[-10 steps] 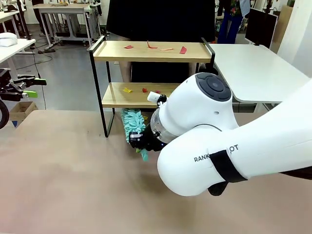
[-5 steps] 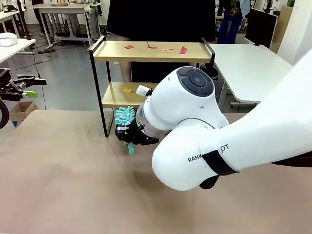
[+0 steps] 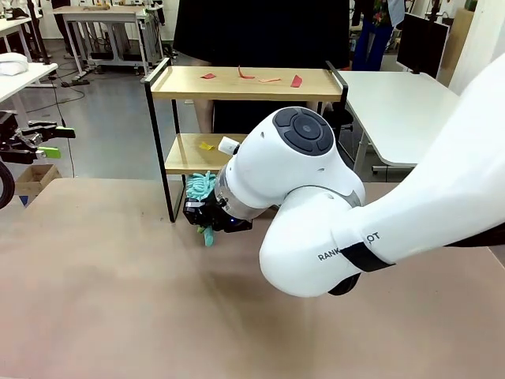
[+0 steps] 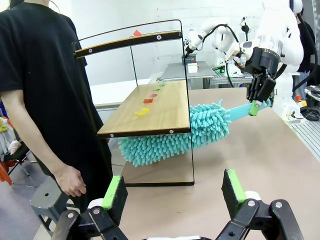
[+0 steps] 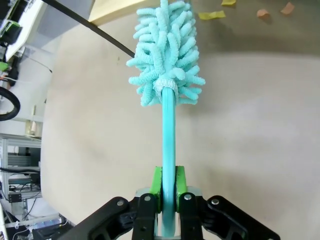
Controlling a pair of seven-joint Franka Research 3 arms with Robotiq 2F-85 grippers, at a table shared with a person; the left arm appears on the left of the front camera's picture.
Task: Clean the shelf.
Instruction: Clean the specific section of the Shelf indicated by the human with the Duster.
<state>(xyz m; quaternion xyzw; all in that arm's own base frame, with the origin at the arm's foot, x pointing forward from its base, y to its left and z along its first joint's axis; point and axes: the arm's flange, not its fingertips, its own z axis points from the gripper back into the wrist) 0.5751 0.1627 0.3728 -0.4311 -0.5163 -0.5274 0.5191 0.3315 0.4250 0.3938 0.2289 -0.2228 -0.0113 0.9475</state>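
While right gripper (image 5: 168,176) clamps duster (image 4: 175,137) under shelf's (image 3: 181,79) lower board, scraps (image 3: 296,80) on both, left gripper (image 4: 174,190) apart.

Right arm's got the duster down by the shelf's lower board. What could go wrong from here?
1. The teal fluffy duster held by the right gripper sits at the lower board's edge of the wood-and-black-frame shelf, seemingly below it. A sweep may snag the frame and shove the shelf.
2. The yellow and red scraps could get flicked toward the person in black standing close by.

right hand (image 5: 168,183) clamped on teal duster (image 5: 168,115) handle | head at shelf (image 5: 120,8) edge
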